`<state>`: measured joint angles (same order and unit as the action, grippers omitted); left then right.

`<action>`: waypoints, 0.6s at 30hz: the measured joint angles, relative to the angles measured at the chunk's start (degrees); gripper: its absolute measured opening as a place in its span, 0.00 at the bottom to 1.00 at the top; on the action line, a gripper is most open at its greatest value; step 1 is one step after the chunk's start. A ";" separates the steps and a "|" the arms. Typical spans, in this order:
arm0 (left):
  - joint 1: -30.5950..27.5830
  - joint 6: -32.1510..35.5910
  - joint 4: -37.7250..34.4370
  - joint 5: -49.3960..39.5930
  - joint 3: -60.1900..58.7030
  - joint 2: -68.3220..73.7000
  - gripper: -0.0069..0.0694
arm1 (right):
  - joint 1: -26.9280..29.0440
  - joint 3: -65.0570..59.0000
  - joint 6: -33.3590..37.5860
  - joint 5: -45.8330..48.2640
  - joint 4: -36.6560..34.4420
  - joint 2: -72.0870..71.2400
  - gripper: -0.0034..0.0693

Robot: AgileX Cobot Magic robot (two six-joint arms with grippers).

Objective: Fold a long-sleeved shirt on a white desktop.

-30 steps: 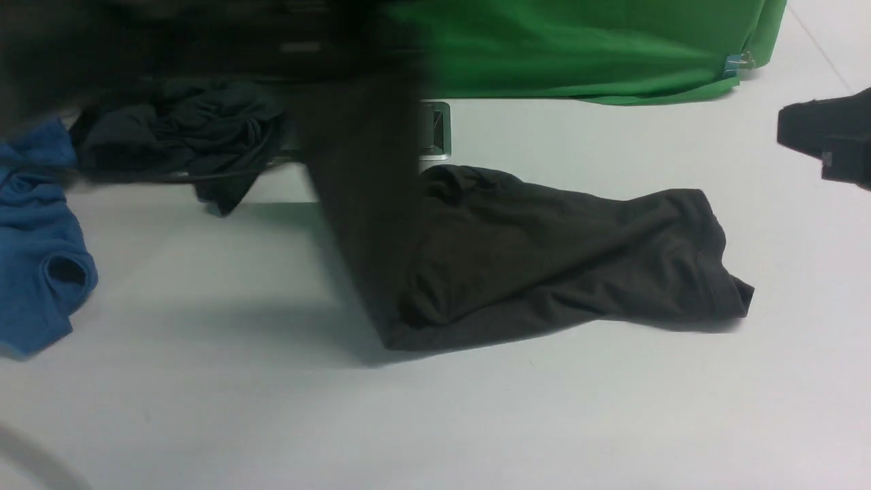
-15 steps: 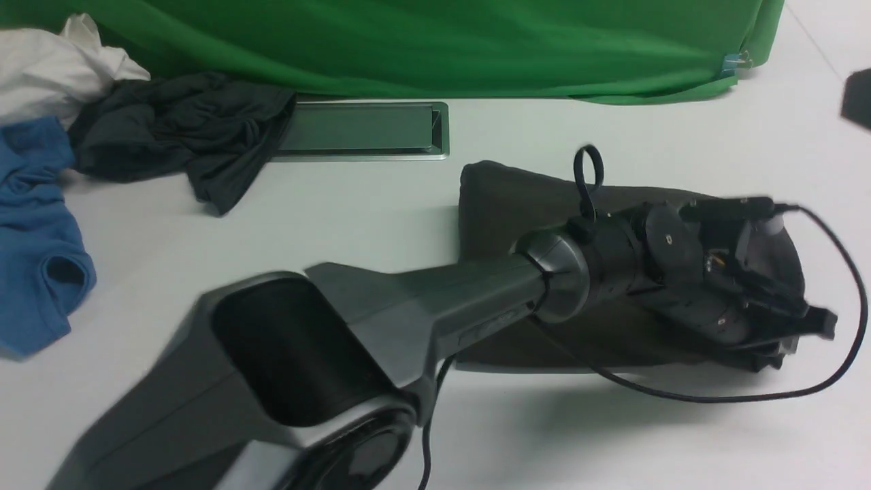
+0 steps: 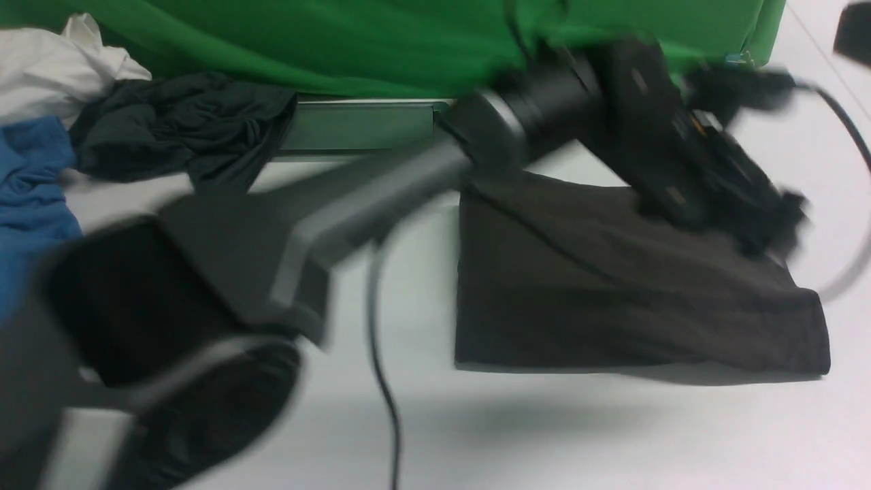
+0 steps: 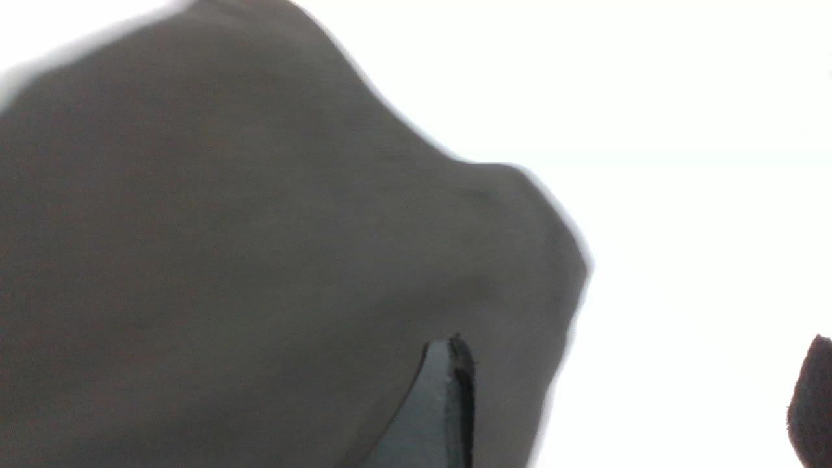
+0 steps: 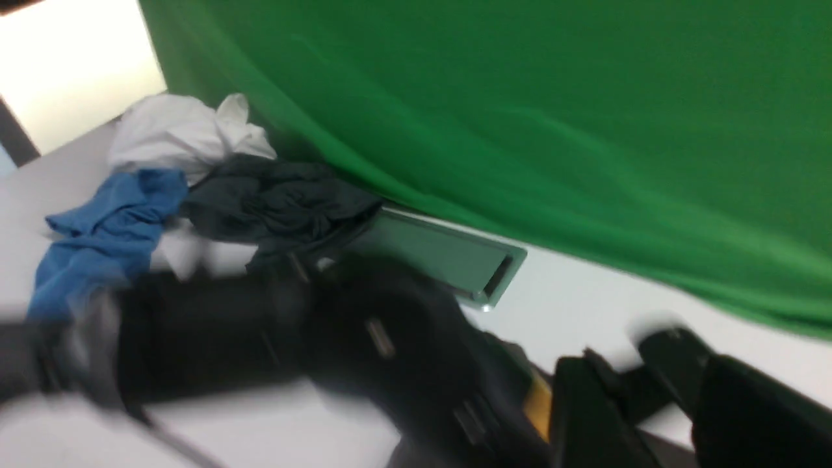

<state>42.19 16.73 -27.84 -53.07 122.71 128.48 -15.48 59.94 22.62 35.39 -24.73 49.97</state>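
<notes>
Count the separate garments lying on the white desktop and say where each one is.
4. The long-sleeved shirt lies folded at centre-right. The dark slate garment, blue garment and white garment are bunched at far left. The left arm may hide others.

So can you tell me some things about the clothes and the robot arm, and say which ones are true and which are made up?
1. The long-sleeved shirt lies folded on the white desktop. True.
2. The left gripper is squeezing the shirt. False: its jaws stand open, with no cloth between them.
3. A blue garment lies at the robot's left. True.
4. The backdrop is red. False: it is green.
5. The grey cable tray sits on top of the shirt. False: it lies behind the shirt, by the backdrop.
</notes>
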 joint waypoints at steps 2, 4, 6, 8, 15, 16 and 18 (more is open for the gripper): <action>-3.71 0.07 2.23 -4.69 1.34 -3.58 1.00 | 0.00 3.58 -0.26 1.78 1.69 0.97 0.35; -8.93 0.12 3.22 -9.79 2.41 -7.88 0.99 | 0.00 6.43 -2.16 3.19 4.95 2.05 0.25; -14.61 -0.38 3.21 -13.71 2.81 -12.53 0.95 | 0.00 7.31 -5.72 2.75 9.30 2.66 0.13; -18.27 -1.37 3.62 -15.29 2.81 -15.11 0.90 | 0.00 6.91 -8.23 1.25 13.22 2.72 0.09; -34.02 -5.10 0.23 -16.01 -4.74 -27.95 0.40 | 0.00 -1.47 -16.72 -5.50 24.13 -5.72 0.07; -36.07 -4.65 -0.97 -16.01 -7.25 -30.04 0.32 | 0.00 -3.09 -16.99 -6.43 24.20 -8.20 0.07; -39.02 -2.50 -2.46 -15.96 -14.50 -36.06 0.18 | 0.00 -7.54 -17.53 -8.86 24.25 -13.52 0.07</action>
<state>3.16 14.23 -30.30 -69.02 108.21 92.42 -15.48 52.40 5.09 26.52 -0.48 36.45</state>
